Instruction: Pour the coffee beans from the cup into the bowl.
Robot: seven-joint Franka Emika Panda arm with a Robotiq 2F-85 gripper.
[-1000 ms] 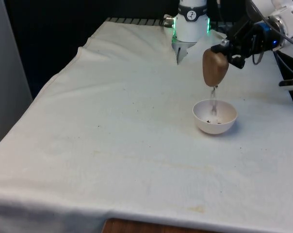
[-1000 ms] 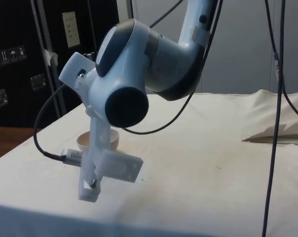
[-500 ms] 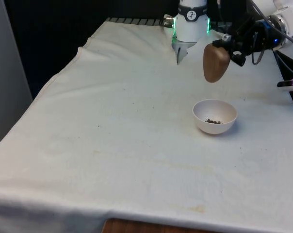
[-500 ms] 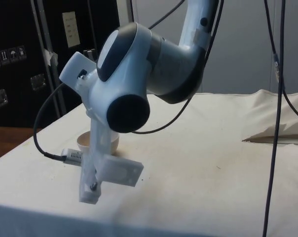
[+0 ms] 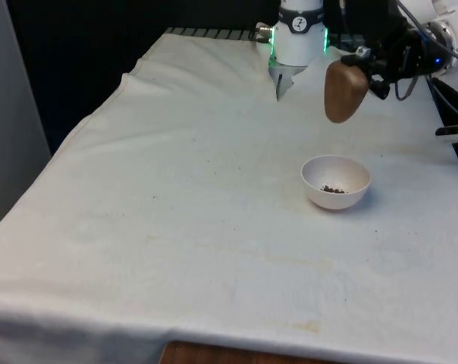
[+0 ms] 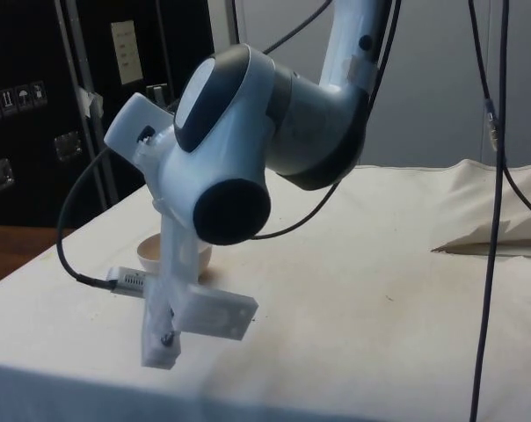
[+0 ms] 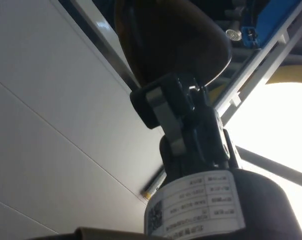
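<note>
Across the whole front view we see one table (image 5: pixel 176 227) under a white cloth, and in the side view the same cloth runs behind the white arm (image 6: pixel 274 114). Next in size, we count one cup (image 5: pixel 345 91), brown, held in the air, tipped over with its mouth turned downward. It hangs above and a little behind the bowl, well apart from it, and slightly toward the front view's right of the bowl's middle. We see the black gripper (image 5: pixel 368 67) clamped on the cup's upper end, at the side toward the front view's right. From the wrist camera the cup (image 7: pixel 166 37) shows as a dark rounded shape with a finger (image 7: pixel 163 102) pressed against it. We count one bowl (image 5: pixel 336 182), white, upright on the cloth near the front view's right; in the side view its rim (image 6: pixel 151 253) peeks out beside the arm. Smallest of all, we see a little cluster of dark coffee beans (image 5: pixel 334 189) lying on the bowl's floor; their number we cannot tell.
</note>
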